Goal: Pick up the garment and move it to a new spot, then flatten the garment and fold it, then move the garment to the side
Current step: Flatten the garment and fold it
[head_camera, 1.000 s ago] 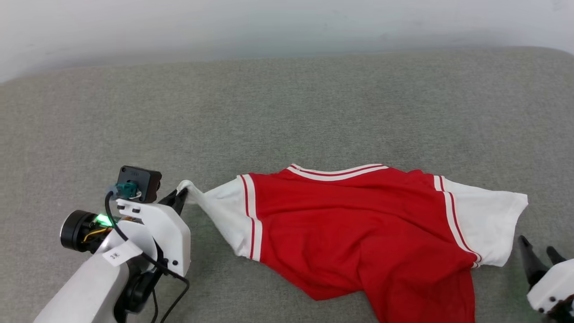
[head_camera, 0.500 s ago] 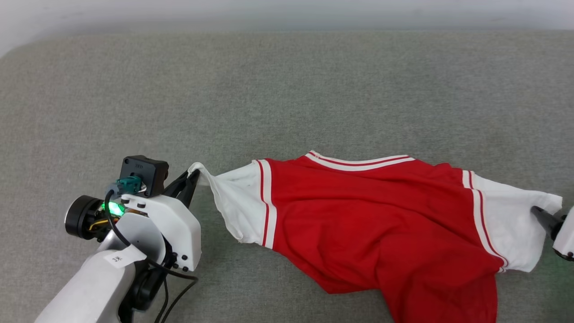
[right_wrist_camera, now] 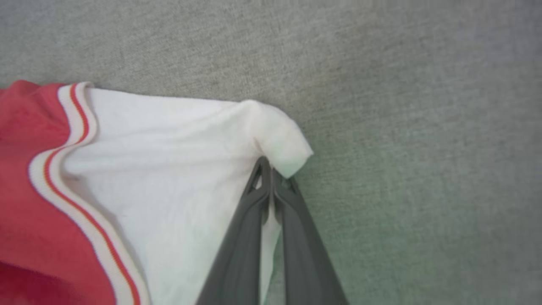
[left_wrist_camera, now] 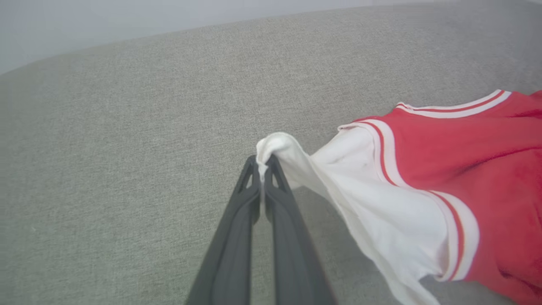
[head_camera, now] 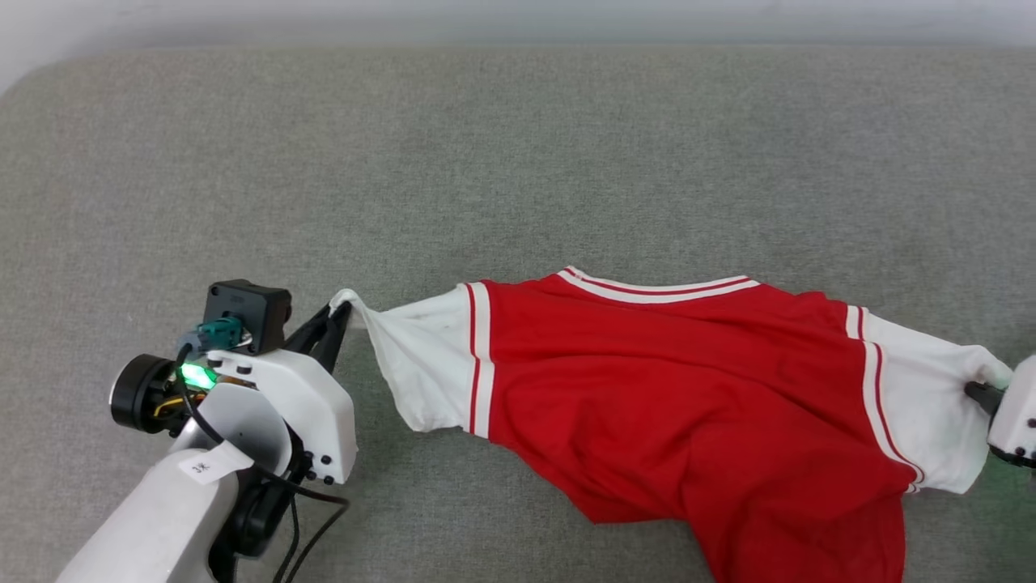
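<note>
At the lower left of the head view, the left gripper [head_camera: 338,312] has its two long dark fingers pressed together on the bunched tip of one white sleeve. In the left wrist view, that gripper [left_wrist_camera: 263,163] nips the cloth right at the fingertips, and a small fold curls over them. Its white wrist housing carries a lit green lamp [head_camera: 193,375] and a looping black cable [head_camera: 312,498].

At the right edge of the head view, the right gripper [head_camera: 978,393] pinches the corner of the other white sleeve. In the right wrist view, its fingers [right_wrist_camera: 271,163] are closed, with a strip of white cloth caught between them.

Between the two lies the garment [head_camera: 664,389] — a red jersey-style T-shirt with white short sleeves and red-white striped trim at the neckline and sleeve seams. It is drawn out sideways across the grey woven surface [head_camera: 518,162]. The left-hand sleeve is pulled to a point; the neckline faces the far side. Diagonal creases cross the red body, and its lower part trails off the bottom edge — right of centre.
</note>
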